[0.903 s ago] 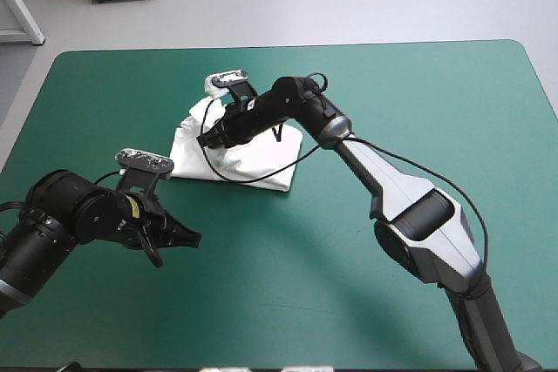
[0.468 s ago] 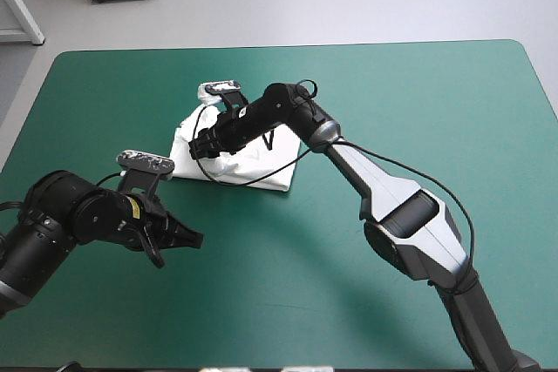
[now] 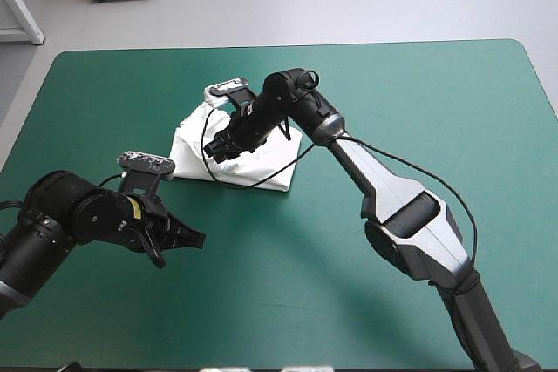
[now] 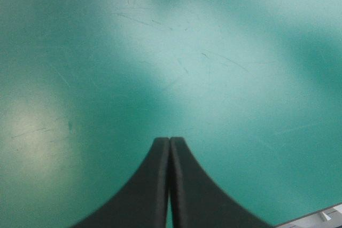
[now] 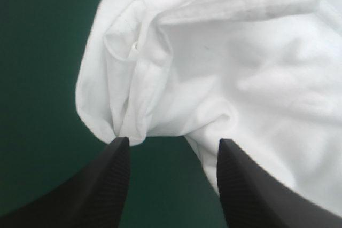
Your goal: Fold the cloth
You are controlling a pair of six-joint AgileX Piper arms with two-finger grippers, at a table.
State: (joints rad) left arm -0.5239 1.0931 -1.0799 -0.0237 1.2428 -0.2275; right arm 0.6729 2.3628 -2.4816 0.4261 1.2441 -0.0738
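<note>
From above, the T-shirt is lying as a folded bundle left of the surface's middle, its long axis running roughly left to right. The right claw is reaching over its left part, and the left claw is sitting well apart, nearer the robot. The left wrist view is showing that claw pinched to a point over bare teal-green cover. The right wrist view is showing its claw standing wide, the bundle's rumpled edge just ahead of it, so the right arm is probably making the next move.

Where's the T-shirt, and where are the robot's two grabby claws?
T-shirt [image 3: 187,152]: high view, the bundle's left end.
left gripper [image 4: 170,143]: left wrist view, where its shut fingertips meet.
right gripper [image 5: 172,145]: right wrist view, the gap between its open fingertips.
</note>
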